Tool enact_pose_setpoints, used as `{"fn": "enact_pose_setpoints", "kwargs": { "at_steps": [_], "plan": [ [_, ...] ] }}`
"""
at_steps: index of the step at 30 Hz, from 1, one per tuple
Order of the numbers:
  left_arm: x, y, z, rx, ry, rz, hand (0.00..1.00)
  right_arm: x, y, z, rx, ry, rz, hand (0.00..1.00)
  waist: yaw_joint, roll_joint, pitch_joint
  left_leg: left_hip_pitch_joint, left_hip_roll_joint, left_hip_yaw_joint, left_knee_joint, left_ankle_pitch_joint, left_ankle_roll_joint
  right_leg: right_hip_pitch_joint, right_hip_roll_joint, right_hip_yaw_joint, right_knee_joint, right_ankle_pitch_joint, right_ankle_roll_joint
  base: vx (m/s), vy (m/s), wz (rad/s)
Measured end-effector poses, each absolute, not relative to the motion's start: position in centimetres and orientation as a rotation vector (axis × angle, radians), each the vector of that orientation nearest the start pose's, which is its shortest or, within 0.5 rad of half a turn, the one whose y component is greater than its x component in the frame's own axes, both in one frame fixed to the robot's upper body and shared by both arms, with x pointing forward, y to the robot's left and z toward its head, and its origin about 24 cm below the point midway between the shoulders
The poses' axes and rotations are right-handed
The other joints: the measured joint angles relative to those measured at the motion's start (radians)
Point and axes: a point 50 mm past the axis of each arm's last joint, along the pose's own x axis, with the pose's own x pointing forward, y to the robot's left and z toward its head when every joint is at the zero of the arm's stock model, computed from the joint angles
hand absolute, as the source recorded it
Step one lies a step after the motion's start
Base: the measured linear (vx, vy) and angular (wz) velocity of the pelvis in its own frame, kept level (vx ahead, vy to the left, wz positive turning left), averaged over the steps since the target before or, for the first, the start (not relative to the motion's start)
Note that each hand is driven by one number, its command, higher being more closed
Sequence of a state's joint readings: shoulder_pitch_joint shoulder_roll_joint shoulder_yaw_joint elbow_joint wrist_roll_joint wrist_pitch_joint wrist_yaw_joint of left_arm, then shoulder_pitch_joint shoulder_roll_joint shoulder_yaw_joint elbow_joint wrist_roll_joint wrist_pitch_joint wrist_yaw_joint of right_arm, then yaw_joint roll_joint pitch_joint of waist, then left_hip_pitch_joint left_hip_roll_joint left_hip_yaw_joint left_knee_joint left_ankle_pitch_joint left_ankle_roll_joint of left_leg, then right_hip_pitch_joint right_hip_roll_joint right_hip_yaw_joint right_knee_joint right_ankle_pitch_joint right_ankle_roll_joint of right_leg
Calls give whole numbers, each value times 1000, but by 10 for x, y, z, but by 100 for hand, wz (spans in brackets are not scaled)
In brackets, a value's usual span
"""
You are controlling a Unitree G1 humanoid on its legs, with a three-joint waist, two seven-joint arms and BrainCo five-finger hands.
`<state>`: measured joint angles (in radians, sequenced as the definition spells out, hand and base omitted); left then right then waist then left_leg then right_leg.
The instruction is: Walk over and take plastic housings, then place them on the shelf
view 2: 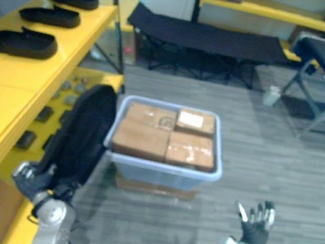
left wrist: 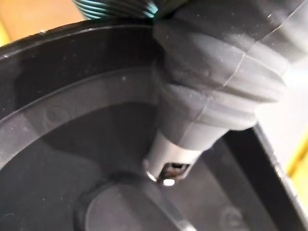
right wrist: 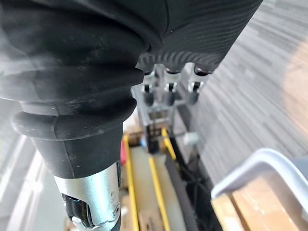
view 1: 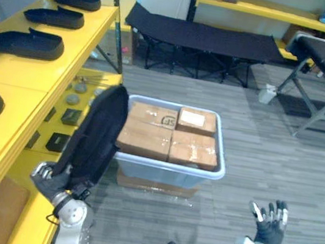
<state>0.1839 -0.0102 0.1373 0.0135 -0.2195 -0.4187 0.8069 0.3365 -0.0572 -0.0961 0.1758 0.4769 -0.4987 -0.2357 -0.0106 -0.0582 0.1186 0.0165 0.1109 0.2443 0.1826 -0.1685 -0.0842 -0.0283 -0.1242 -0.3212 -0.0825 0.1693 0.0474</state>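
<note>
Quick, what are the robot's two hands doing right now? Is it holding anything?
Left hand: closed on a black plastic housing.
Right hand: open, fingers spread, holding nothing.

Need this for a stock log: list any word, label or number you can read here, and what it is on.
A dark round stamp on a cardboard box in the blue-grey bin: too blurred to read.
A white label on the neighbouring box: too small to read.
No print visible on the plastic housing in the left hand.
</note>
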Motion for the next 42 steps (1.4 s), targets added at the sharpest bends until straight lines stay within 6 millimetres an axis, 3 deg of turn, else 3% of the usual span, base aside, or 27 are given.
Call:
{"fn": "enact_pose_setpoints", "kwargs": {
  "at_steps": [3, 7, 9, 11, 15, 16, 20, 24, 28, 29, 31, 32, 34, 35, 37, 40, 42],
  "plan": [
    [182, 231, 47, -316, -280, 1024, 100, 158, -226, -19, 334, -19, -573, 0, 4, 11, -5, 1, -3, -33, 0, 3, -4, 21, -2, -31, -1, -8, 1, 16, 29, 33],
    [180, 231, 77, -361, -429, 1002, 100, 197, -196, -1, 370, -90, -407, 0, 34, 23, -11, -20, -17, -100, -3, 11, 0, 39, -12, -99, -8, -16, 10, 12, 47, 45],
    [177, 233, 83, -360, -458, 1016, 100, 212, -179, 5, 354, -100, -312, 0, 65, 27, -11, -18, -26, -141, -9, 21, 2, 59, -20, -143, -7, -15, 14, 42, 55, 72],
    [159, 244, 90, -354, -507, 1100, 100, 227, -155, 10, 336, -103, -185, 0, 113, 28, -11, -21, -40, -198, -13, 27, 7, 91, -30, -204, -4, -21, 22, 60, 59, 73],
    [127, 270, 102, -262, -589, 1238, 100, 239, -133, 15, 327, -109, -60, 0, 184, 25, -14, -40, -75, -300, -16, 38, 23, 136, -48, -307, -8, -27, 30, 46, 80, 86],
    [116, 278, 104, -228, -603, 1290, 100, 240, -129, 16, 329, -113, -37, 0, 216, 20, -17, -44, -85, -325, -20, 43, 29, 149, -59, -334, -8, -33, 39, 34, 83, 74],
    [79, 300, 102, -116, -601, 1466, 100, 246, -105, 20, 297, -122, 93, 0, 283, 1, -31, -52, -115, -392, -20, 48, 37, 185, -78, -396, -2, -45, 55, 50, 85, 60],
    [55, 310, 103, -55, -623, 1553, 100, 248, -78, 28, 249, -151, 240, 0, 321, -20, -44, -51, -127, -404, -14, 45, 35, 198, -86, -397, 1, -73, 66, 28, 33, 12],
    [54, 310, 103, -79, -631, 1535, 100, 248, -72, 26, 211, -106, 278, 0, 322, -18, -43, -59, -134, -411, 4, 21, 46, 226, -84, -432, 1, -92, 70, -22, -3, 19],
    [57, 310, 104, -88, -636, 1515, 100, 247, -74, 25, 204, -92, 270, 0, 295, -21, -43, -85, -130, -391, 21, 17, 55, 239, -89, -480, 1, -100, 82, -27, -14, 84],
    [66, 309, 107, -113, -660, 1459, 100, 245, -86, 24, 180, -82, 226, 0, 270, -21, -42, -136, -102, -318, 37, 39, 59, 247, -98, -556, 3, -102, 87, -7, 38, 122],
    [71, 309, 107, -158, -675, 1434, 100, 244, -98, 19, 143, -59, 181, 0, 274, -22, -34, -142, -110, -322, 34, 58, 39, 252, -108, -577, 23, -101, 93, 20, 99, 90],
    [72, 309, 107, -188, -684, 1432, 100, 243, -105, 16, 129, -45, 144, 0, 279, -11, -20, -142, -122, -333, 33, 58, 42, 256, -120, -581, 41, -104, 91, 31, 114, 41],
    [73, 308, 107, -218, -694, 1425, 100, 242, -111, 14, 131, -41, 117, 0, 272, -16, -16, -141, -133, -352, 33, 60, 46, 256, -136, -575, 80, -131, 72, 40, 148, 60],
    [84, 304, 109, -272, -714, 1381, 100, 239, -128, 12, 142, -40, 56, 0, 247, -11, -4, -147, -151, -413, 31, 68, 55, 240, -150, -437, 167, -193, -18, 63, 197, 99],
    [104, 294, 111, -336, -722, 1291, 100, 231, -156, 7, 140, -42, -57, 0, 201, -20, 2, -151, -166, -470, 18, 111, 55, 215, -160, -240, 277, -195, -13, 74, 106, 101],
    [114, 289, 113, -360, -729, 1220, 100, 229, -166, 9, 157, -68, -94, 0, 182, -21, 15, -157, -166, -479, 21, 121, 57, 199, -153, -156, 332, -257, 3, 32, -25, 67]
  ]
}}
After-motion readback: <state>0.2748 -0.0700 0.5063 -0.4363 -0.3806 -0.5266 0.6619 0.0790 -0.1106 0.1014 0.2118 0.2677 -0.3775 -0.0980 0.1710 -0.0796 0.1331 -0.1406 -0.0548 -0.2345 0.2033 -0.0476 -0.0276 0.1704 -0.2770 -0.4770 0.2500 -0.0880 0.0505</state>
